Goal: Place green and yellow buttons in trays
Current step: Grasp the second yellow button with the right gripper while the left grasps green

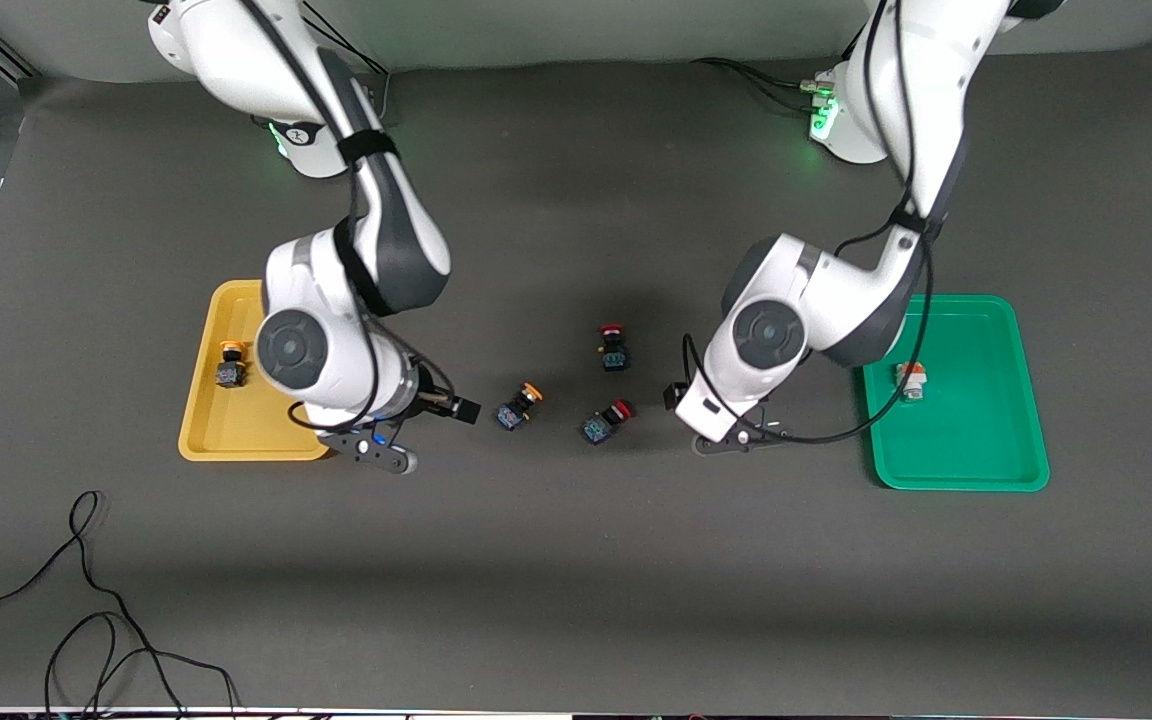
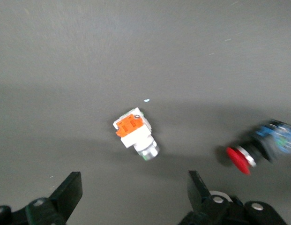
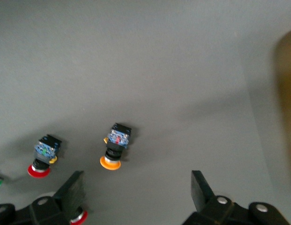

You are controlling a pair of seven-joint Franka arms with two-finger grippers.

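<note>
Both arms are reaching out from their bases, elbows bent, wrists pointing down at the table. Right gripper (image 1: 414, 425) is hanging well above the mat near mid-table, fingers (image 3: 76, 190) standing wide apart, nothing between them. Left gripper (image 1: 736, 430) is hovering likewise toward its own end, fingers (image 2: 70, 191) spread wide and gripping nothing.
</note>
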